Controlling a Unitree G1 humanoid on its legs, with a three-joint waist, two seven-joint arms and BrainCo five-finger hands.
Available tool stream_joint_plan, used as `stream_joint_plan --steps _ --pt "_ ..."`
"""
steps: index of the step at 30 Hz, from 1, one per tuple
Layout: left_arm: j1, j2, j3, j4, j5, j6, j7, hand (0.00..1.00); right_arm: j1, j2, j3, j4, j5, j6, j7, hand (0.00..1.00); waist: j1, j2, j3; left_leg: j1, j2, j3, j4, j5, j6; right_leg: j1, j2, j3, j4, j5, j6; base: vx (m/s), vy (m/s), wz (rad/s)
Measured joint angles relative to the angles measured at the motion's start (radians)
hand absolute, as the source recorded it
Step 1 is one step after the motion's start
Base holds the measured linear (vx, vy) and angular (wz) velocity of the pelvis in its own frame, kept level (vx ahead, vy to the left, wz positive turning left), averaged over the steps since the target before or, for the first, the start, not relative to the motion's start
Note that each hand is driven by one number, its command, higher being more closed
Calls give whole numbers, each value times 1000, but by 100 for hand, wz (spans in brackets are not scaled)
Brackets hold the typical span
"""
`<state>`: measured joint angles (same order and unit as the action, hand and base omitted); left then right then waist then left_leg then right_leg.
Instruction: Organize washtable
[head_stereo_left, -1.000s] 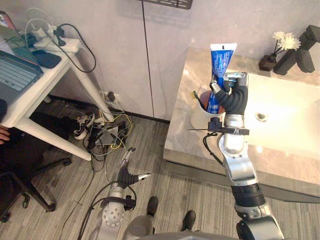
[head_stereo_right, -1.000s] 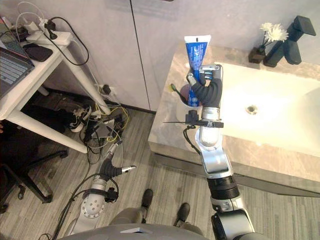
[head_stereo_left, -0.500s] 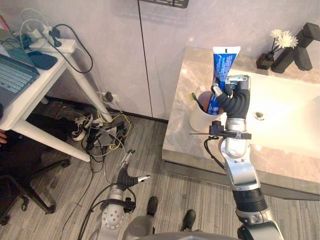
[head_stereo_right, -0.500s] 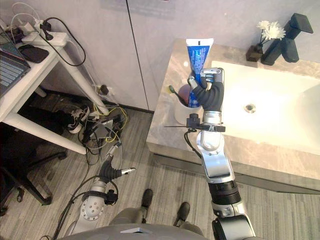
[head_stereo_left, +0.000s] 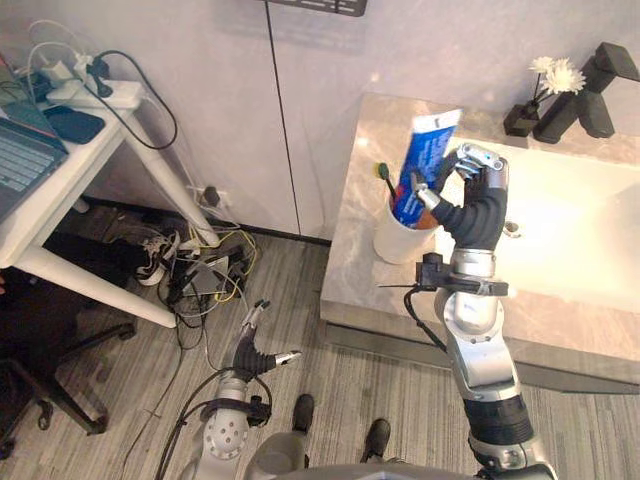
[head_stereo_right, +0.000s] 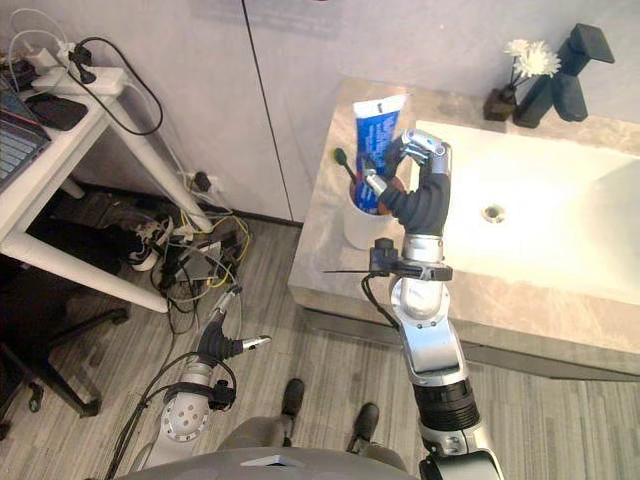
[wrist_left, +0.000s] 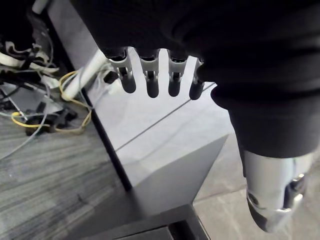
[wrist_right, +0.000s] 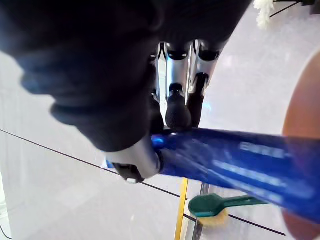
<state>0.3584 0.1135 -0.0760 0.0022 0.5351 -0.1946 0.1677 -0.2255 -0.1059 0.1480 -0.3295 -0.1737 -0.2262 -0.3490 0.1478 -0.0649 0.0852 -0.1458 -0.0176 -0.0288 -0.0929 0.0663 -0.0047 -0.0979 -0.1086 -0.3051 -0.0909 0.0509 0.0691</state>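
The right hand (head_stereo_left: 472, 205), at the centre right of the frame, pinches the blue toothpaste tube (head_stereo_left: 422, 160) between thumb and fingertips (wrist_right: 176, 112). The tube leans towards the upper right, with its lower end down in the white cup (head_stereo_left: 398, 240) beside a green-headed toothbrush (head_stereo_left: 383, 173). The cup stands near the left edge of the marble table (head_stereo_left: 355, 265), just left of the sink basin (head_stereo_left: 570, 240). The left hand (head_stereo_left: 248, 352) hangs idle with its fingers slack over the floor at the lower left.

The step in hand looks like seating the tube in the cup and letting go. To do that well, the tube should settle until its lower end rests on the cup's bottom and its side leans on the rim. The fingers should then open slowly, so the tube is not flicked sideways. The cup seems light and sits close to the table edge, so any sideways drag from the thumb could tip it or slide it off. The hand is best withdrawn straight up and towards the basin, clear of the toothbrush handle.

As for writing, the tube carries white print on blue with a white band at its crimped end. The lettering is too blurred to read. No label or other writing shows on the cup or the toothbrush.
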Motion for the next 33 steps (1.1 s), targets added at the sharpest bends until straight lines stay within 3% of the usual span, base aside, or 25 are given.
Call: stream_joint_plan --steps 6,19,24,30,33 --pt "0 -1 0 19 0 2 1 0 40 1 7 -67 38 -35 3 0 -3 -2 -1 15 0 22 0 -9 4 5 -1 21 0 1 2 5 5 -11" --pt "2 -6 1 35 0 5 12 0 147 7 7 -120 76 -36 0 0 -5 -15 -10 15 0 22 0 -10 4 5 -2 21 0 1 2 0 0 0" --pt "1 -12 2 37 0 6 13 0 174 7 1 -152 76 -49 -5 0 -29 -19 -13 16 0 23 0 -10 4 5 -2 21 0 1 2 0 0 0" --pt "-2 -24 6 49 0 6 14 0 234 10 -86 -229 75 -55 -42 0 -34 -18 -14 24 0 26 0 -11 4 11 -2 25 0 1 2 0 0 0" --pt "-4 -25 10 73 0 6 15 0 287 25 -192 -250 71 -66 -55 0 -44 -19 -22 29 -1 29 0 -11 5 15 -2 27 0 1 2 -1 1 -1"
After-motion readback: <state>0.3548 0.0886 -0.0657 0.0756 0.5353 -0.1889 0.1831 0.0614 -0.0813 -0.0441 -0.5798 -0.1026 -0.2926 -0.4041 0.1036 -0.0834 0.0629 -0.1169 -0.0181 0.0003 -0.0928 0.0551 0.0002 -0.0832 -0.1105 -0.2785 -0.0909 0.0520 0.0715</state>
